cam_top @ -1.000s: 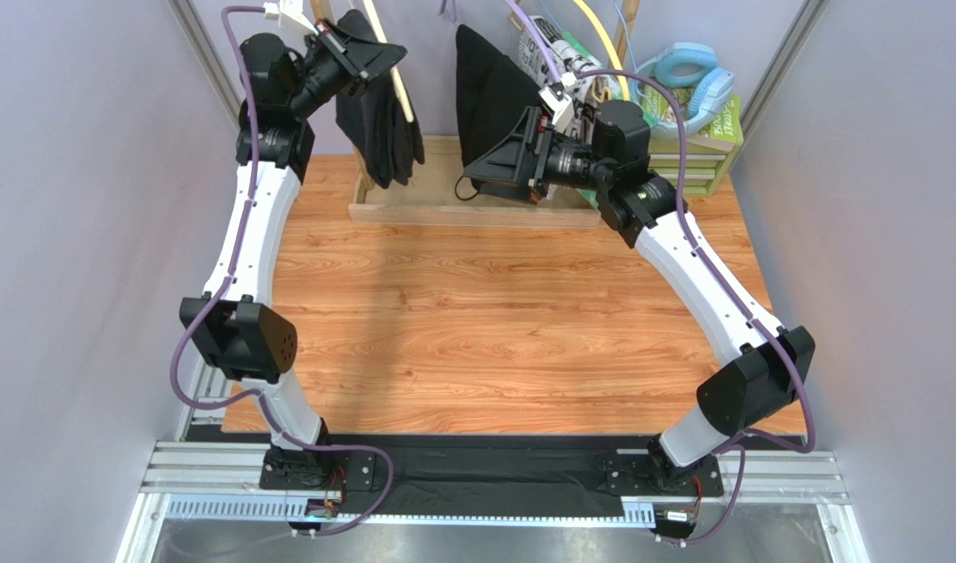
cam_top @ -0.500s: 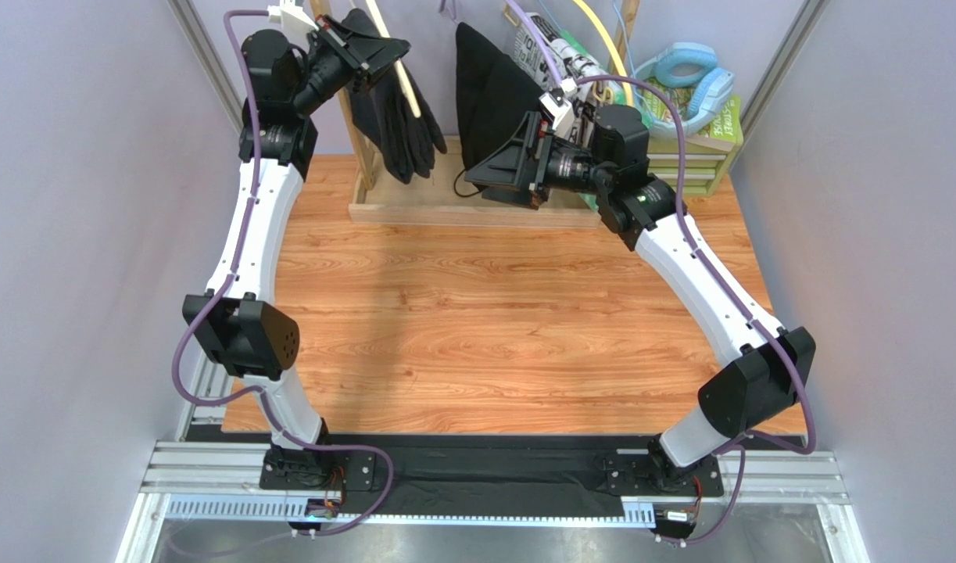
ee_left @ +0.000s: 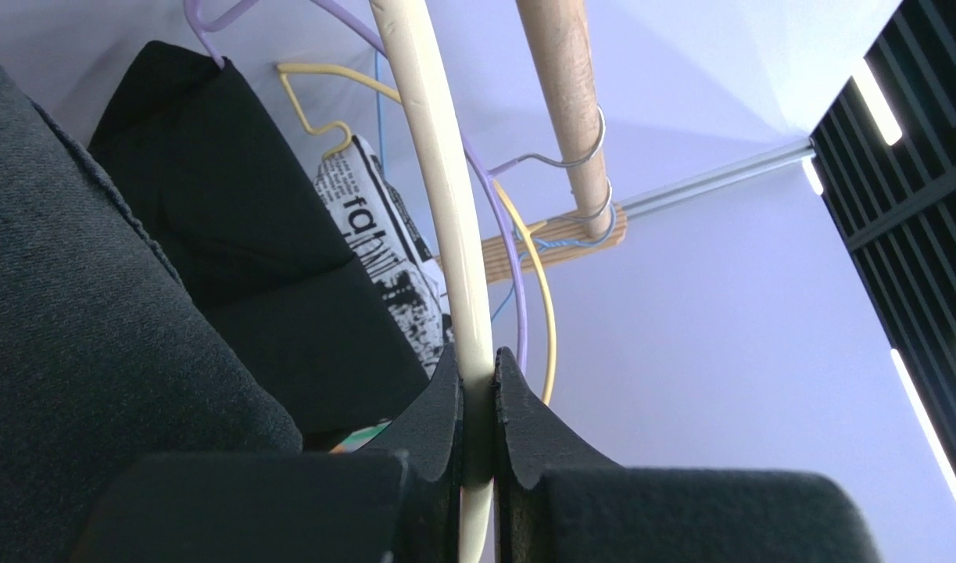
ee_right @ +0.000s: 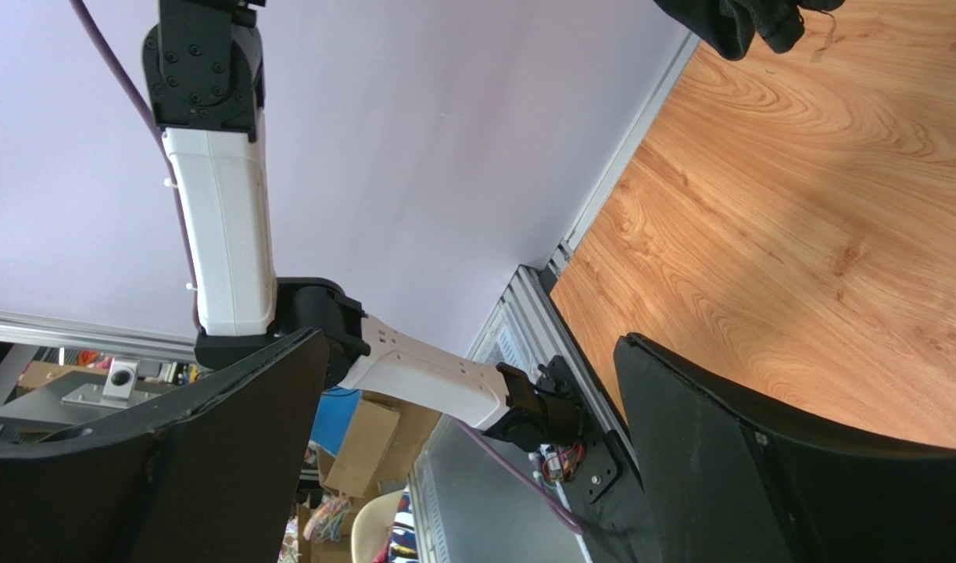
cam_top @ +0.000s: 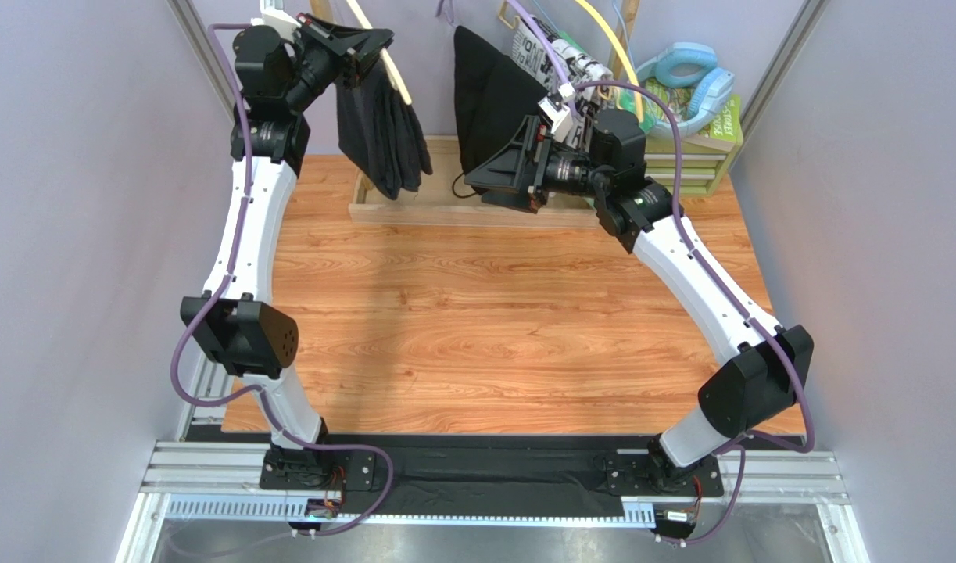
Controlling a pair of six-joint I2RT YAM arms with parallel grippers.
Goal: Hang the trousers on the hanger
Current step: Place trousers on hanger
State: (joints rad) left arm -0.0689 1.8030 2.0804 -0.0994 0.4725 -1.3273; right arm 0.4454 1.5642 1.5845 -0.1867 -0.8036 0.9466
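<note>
My left gripper (cam_top: 371, 45) is shut on the thin cream hanger (cam_top: 385, 56), held high at the back left. The dark trousers (cam_top: 383, 129) hang folded over the hanger, their ends above the wooden stand's base. In the left wrist view the jaws (ee_left: 479, 375) pinch the hanger's cream bar (ee_left: 441, 176), with the trousers' charcoal cloth (ee_left: 83, 352) at the left and the wooden rail (ee_left: 570, 106) just beyond. My right gripper (cam_top: 494, 176) is open and empty to the right of the trousers. Its wrist view (ee_right: 471, 399) shows the trousers' lower ends (ee_right: 741, 18) at the top.
A black garment (cam_top: 488, 88) on a purple hanger (ee_left: 512, 258), a black-and-white patterned cloth (ee_left: 371, 235) and a yellow hanger (ee_left: 541, 282) hang on the rail. The wooden stand base (cam_top: 447, 214) lies below. A shelf with blue items (cam_top: 688, 82) stands at the back right.
My left gripper has lifted the hanger with the trousers a little higher and further back toward the rail. The right gripper has stayed open and nearly still.
</note>
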